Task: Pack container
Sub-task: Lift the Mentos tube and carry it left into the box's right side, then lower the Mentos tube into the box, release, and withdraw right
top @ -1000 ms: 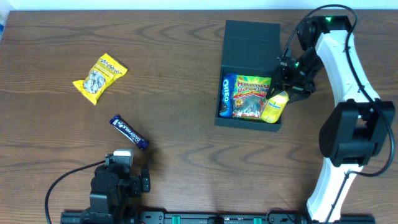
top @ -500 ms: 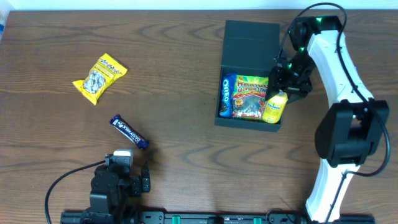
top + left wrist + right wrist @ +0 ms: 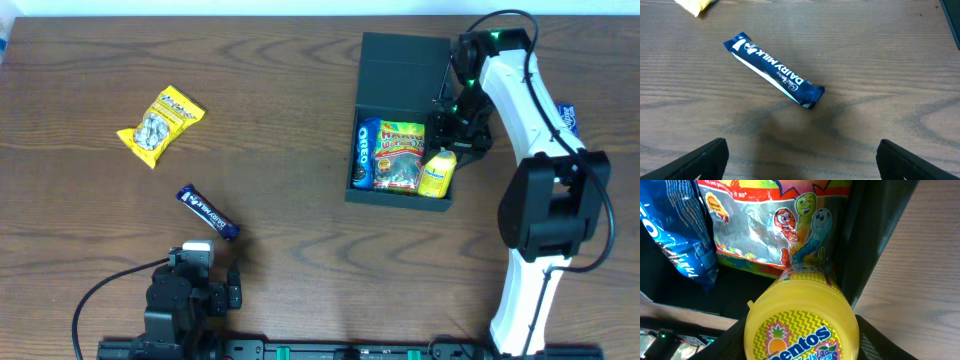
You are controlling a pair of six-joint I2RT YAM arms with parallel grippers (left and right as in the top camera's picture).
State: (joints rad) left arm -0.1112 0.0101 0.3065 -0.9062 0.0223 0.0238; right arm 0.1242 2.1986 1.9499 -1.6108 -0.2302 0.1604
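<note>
Since the earlier frame, the right gripper (image 3: 447,150) has swung the yellow candy bottle (image 3: 802,325) slightly inward, toward the right-hand gap inside the container (image 3: 400,75).

Nearest the base, the left gripper (image 3: 802,167) hovers with its jaws spread wide and nothing between them. We judge it is lined up for the chocolate bar (image 3: 774,71), which lies flat on the table just beyond.

Farther out to the left, the yellow snack packet (image 3: 160,125) lies unpacked, well apart from the bar.

Just right of the middle of the table, the container stands with its lid flap folded back. It holds the blue biscuit pack (image 3: 366,152) and the gummy bag (image 3: 403,155) side by side. The right gripper is clamped on the bottle and holds it lengthwise beside the gummy bag, we judge so that it fits along the right wall.
</note>
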